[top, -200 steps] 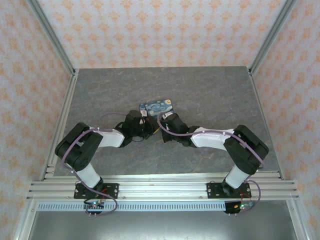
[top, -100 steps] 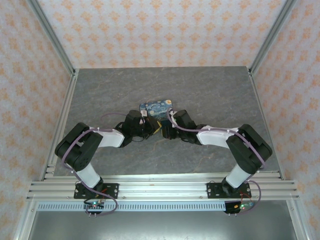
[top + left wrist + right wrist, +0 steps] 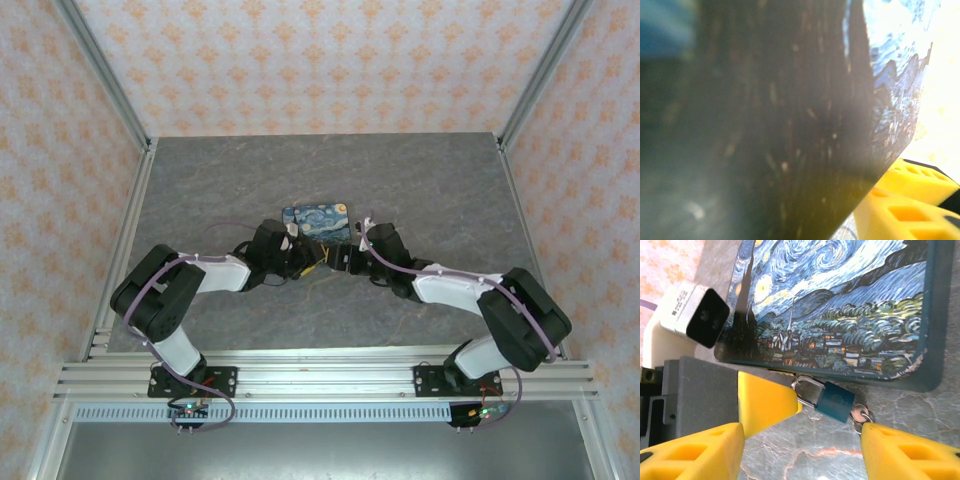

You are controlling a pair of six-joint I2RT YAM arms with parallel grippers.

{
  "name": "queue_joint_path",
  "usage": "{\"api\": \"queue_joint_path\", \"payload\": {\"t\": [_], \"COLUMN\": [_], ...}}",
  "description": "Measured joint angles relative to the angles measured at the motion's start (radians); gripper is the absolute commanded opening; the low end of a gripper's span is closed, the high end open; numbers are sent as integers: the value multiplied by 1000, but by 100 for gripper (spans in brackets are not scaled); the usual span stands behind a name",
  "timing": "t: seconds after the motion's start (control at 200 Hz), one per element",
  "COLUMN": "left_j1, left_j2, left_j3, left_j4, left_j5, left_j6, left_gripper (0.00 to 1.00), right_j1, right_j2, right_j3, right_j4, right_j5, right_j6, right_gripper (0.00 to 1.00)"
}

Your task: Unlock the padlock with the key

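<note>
The tiny teal padlock (image 3: 835, 401) lies on the grey table just in front of the starry-night painted box (image 3: 840, 305). Its thin shackle (image 3: 804, 388) points left. The key (image 3: 858, 416) sticks in its bottom end. My right gripper (image 3: 800, 452) is open, its yellow fingers (image 3: 910, 455) spread wide on either side below the padlock, the right one close to the key. One yellow finger of the left gripper (image 3: 765, 402) touches the shackle; its other finger is hidden. In the top view both grippers (image 3: 322, 262) meet in front of the box (image 3: 316, 220).
The left wrist camera housing (image 3: 695, 315) sits close beside the box's left end. In the left wrist view the dark box side (image 3: 765, 125) blocks nearly everything, with yellow finger parts (image 3: 905, 205) at the lower right. Metal frame rails (image 3: 130, 240) and patterned walls border the table.
My right gripper has let go of the key and opened wide, and the right arm's elbow has swung outward to the right. The left arm has barely moved.
</note>
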Motion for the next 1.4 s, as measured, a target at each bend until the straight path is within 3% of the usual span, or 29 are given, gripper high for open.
{"api": "queue_joint_path", "payload": {"t": [0.18, 0.435, 0.581, 0.841, 0.941, 0.966, 1.171, 1.401], "left_j1": [12, 6, 14, 26, 26, 26, 26, 49], "left_j2": [-54, -281, -364, -377, -377, -377, -378, -377], "left_j3": [-16, -39, -39, -39, -39, -39, -37, 23], "left_j4": [-82, -233, -287, -349, -356, -357, -380, -430], "left_j5": [-40, -58, -98, -151, -163, -169, -204, -232], "left_j6": [19, 71, 92, 101, 105, 106, 119, 146], "left_gripper": [73, 86, 90, 92, 93, 100, 100, 100], "right_j1": [2, 5, -3, -35, -37, -37, -37, -37], "right_j2": [42, 119, 180, 270, 267, 264, 211, 209], "right_j3": [-2, 12, 94, 258, 237, 221, 60, 31], "right_j4": [67, 107, 71, 62, 87, 97, 114, 104], "right_j5": [-30, 1, 20, 15, 6, 3, 1, 8], "right_j6": [54, 72, 64, 61, 66, 69, 72, 32], "right_gripper": [63, 63, 63, 61, 61, 61, 60, 60]}}
